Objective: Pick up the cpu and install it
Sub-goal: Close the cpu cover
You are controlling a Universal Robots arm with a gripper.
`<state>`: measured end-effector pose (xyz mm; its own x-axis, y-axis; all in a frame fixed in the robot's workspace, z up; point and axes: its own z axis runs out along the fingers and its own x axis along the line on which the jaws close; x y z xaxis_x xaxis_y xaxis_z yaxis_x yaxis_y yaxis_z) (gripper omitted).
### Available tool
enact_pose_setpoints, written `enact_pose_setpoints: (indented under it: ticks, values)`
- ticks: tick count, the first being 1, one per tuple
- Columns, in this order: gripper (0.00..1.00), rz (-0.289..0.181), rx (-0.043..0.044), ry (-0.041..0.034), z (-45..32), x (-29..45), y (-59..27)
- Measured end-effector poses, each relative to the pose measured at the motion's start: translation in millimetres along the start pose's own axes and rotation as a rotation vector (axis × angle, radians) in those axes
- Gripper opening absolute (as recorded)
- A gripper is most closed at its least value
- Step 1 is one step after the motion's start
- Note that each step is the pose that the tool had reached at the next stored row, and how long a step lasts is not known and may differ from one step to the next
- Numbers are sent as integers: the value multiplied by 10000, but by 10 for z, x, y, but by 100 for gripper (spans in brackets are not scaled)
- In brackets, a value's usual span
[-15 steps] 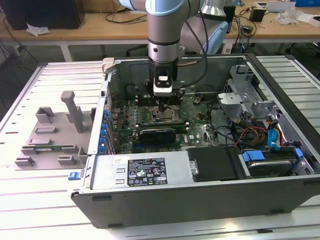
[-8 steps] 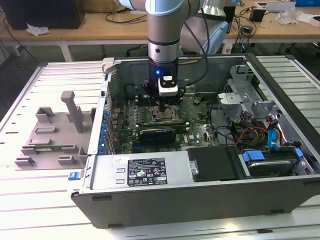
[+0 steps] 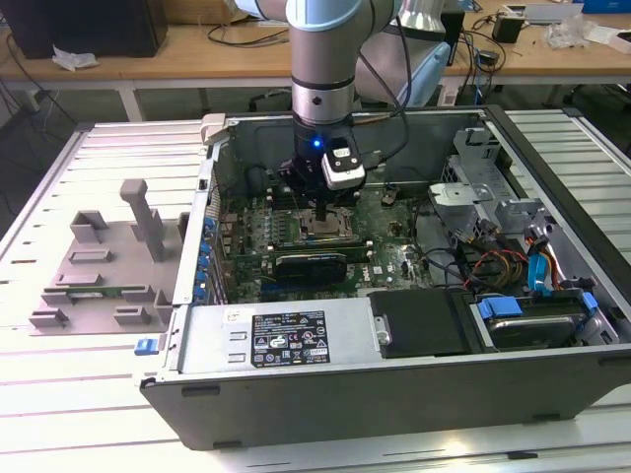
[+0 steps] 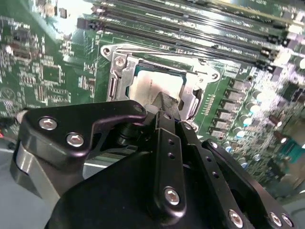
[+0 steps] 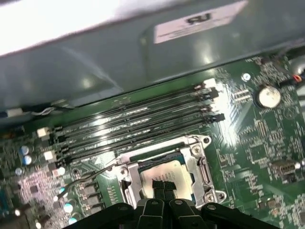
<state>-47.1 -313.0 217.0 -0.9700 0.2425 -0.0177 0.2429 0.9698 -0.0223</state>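
Exterior view. A table (image 3: 59,414) with a white, ribbed metal top takes up the near ground. Its slats catch a soft, even light, palest toward the near edge at the exterior view's left. Beyond it, along the far side, runs a wooden bench (image 3: 177,61) on a white leg (image 3: 128,101). On the bench, from the exterior view's left, lie a black box (image 3: 89,25), a crumpled white scrap (image 3: 74,59) and loose dark cables (image 3: 246,34). A small black block (image 3: 508,28) sits toward the exterior view's right. Under and beside the bench the floor (image 3: 20,158) is dark, in shadow.
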Motion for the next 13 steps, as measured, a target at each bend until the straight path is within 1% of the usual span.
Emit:
enact_pose_setpoints:
  ticks: [1, 2, 4, 5, 7, 8, 9, 12, 13]
  values:
    - [11, -186, -3, -4, 0, 0, 0]
    - [11, -470, -8, -10, 0, 0, 0]
    - [11, -840, -15, -19, 0, 0, 0]
    - [11, -1141, -26, -24, -1, 0, 0]
    - [11, -1450, -63, -24, -1, 1, -1]
    - [11, -1598, -106, -21, 0, 0, 0]
    - [11, -1674, -130, -19, 0, 1, 0]
    - [11, -1711, -142, -17, 6, 3, -10]
    - [11, -1720, -211, -6, 13, 5, -25]
